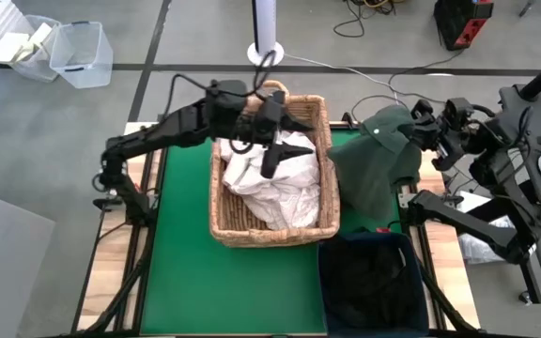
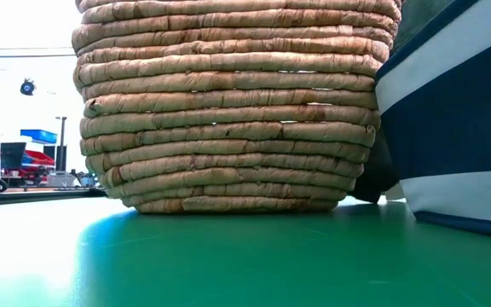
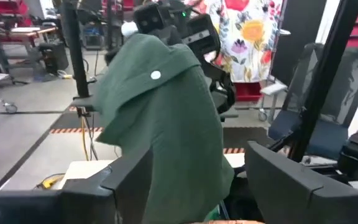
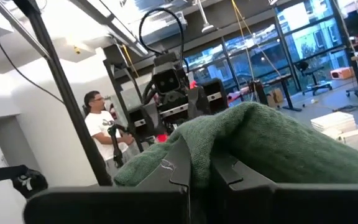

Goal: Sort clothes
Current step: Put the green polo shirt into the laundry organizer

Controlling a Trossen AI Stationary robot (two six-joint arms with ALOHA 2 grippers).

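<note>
Green table (image 1: 186, 263): right fingers (image 1: 419, 120) pinch the unlabelled dark green garment (image 1: 376, 164).

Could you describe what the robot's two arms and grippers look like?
Both arms are black and jointed, with black cables looping along them. The left gripper has two long, flat, tapering dark fingers. The right gripper is equally dark and blocky, with angular black fingers.

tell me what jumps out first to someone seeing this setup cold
The dark green garment hangs off the right tool, shut on it, above the table's right edge just behind the dark blue bin. Next comes the wicker basket mid-table, heaped with white clothes, with the left tool open over them.
</note>
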